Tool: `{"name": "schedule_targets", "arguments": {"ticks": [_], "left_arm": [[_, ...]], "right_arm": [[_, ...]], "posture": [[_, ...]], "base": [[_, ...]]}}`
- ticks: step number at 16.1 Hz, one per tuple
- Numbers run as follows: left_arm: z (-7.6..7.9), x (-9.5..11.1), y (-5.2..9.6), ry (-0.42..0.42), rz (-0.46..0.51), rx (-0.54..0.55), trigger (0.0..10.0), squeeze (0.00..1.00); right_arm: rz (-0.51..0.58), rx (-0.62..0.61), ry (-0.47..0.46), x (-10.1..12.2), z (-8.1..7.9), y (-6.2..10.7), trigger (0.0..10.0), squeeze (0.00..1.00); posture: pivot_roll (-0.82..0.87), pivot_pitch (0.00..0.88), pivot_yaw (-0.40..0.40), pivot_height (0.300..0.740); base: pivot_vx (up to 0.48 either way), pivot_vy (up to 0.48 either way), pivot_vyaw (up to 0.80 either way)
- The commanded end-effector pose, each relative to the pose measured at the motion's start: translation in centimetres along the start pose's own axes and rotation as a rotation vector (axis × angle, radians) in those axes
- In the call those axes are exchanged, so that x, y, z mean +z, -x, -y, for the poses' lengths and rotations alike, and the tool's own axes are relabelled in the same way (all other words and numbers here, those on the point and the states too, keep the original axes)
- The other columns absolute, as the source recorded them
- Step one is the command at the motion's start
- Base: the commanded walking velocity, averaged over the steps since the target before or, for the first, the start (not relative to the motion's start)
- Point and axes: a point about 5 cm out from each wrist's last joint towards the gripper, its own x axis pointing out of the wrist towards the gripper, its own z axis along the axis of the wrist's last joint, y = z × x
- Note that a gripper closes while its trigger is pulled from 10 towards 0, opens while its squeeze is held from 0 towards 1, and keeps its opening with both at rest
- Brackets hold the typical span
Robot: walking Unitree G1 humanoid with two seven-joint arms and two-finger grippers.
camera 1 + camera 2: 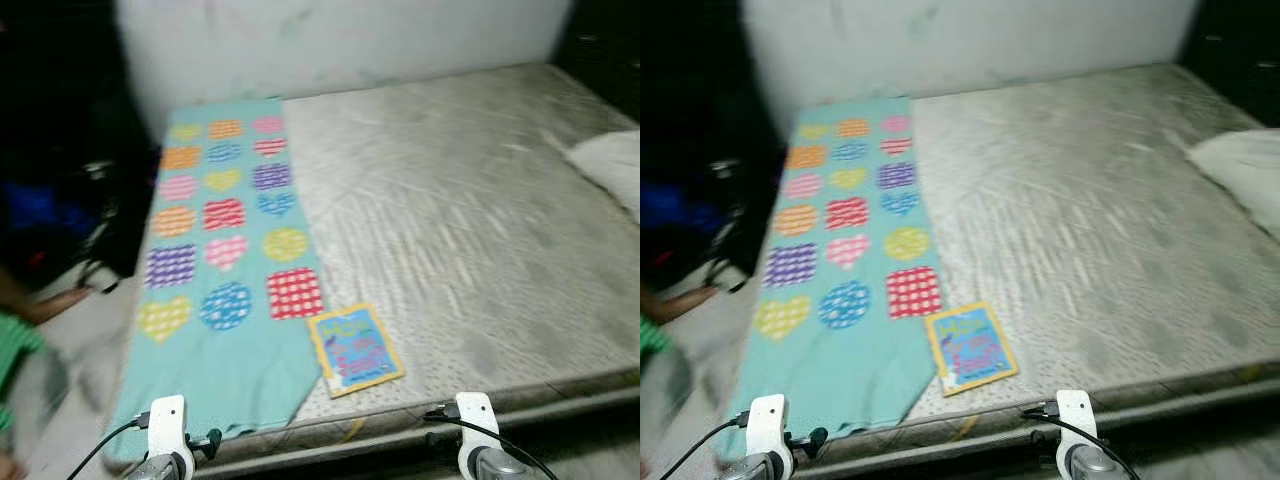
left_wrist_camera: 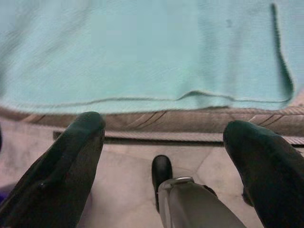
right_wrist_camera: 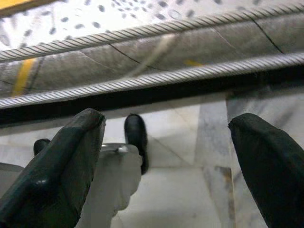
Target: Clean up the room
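Observation:
A bare grey mattress [image 1: 470, 220] lies before me. Along its left side stretches a turquoise blanket [image 1: 225, 250] patterned with coloured hearts and circles, one corner hanging over the front edge. A small book [image 1: 355, 350] with a yellow border lies near the front edge, beside the blanket. My left gripper [image 2: 164, 142] is open, held low in front of the mattress edge under the blanket's hem [image 2: 142, 99]. My right gripper [image 3: 166, 137] is open too, facing the mattress side [image 3: 156, 52] above the floor. Both wrists [image 1: 168, 425] [image 1: 478, 420] sit at the bottom of the head views.
A white pillow [image 1: 610, 165] lies at the mattress's right edge. A white wall [image 1: 340, 40] runs behind the bed. To the left are dark clutter [image 1: 60, 210] and a person's arm with a green sleeve [image 1: 20, 335]. Pale tiled floor [image 3: 190, 190] lies below the bed.

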Motion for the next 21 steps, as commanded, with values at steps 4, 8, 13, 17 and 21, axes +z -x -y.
{"name": "schedule_targets", "arguments": {"ticks": [4, 8, 13, 17, 21], "left_arm": [[-0.4, -0.1, 0.1, -0.016, 0.0, 0.006, 10.0, 0.0], [-0.4, 0.0, 0.1, -0.012, 0.009, 0.013, 10.0, 0.0], [-0.7, 0.2, 0.2, 0.037, 0.038, 0.011, 10.0, 0.0], [-0.7, 0.5, 0.2, 0.048, 0.06, 0.01, 10.0, 0.0], [-0.9, 0.4, 0.2, 0.061, 0.066, 0.01, 10.0, 0.0]], "right_arm": [[0.017, 0.013, 0.001, 0.2, -0.4, 0.0, 10.0, 0.0], [0.026, 0.016, -0.009, 0.3, -0.5, -0.1, 10.0, 0.0], [0.135, 0.044, -0.153, 2.4, -1.0, -0.2, 10.0, 0.0], [0.156, 0.059, -0.174, 2.6, -1.5, -0.2, 10.0, 0.0], [0.144, 0.069, -0.163, 2.3, -1.6, -0.2, 10.0, 0.0]], "posture": [[-0.09, 0.0, 0.099, 0.74], [-0.08, 0.0, 0.097, 0.74], [-0.08, 0.0, 0.098, 0.74], [-0.08, 0.0, 0.096, 0.74], [-0.07, 0.0, 0.096, 0.74]], "base": [[0.0, 0.0, -0.4], [0.0, 0.0, 0.0], [0.0, 0.0, 0.0], [0.0, 0.0, 0.0], [0.0, 0.0, 0.0]]}}
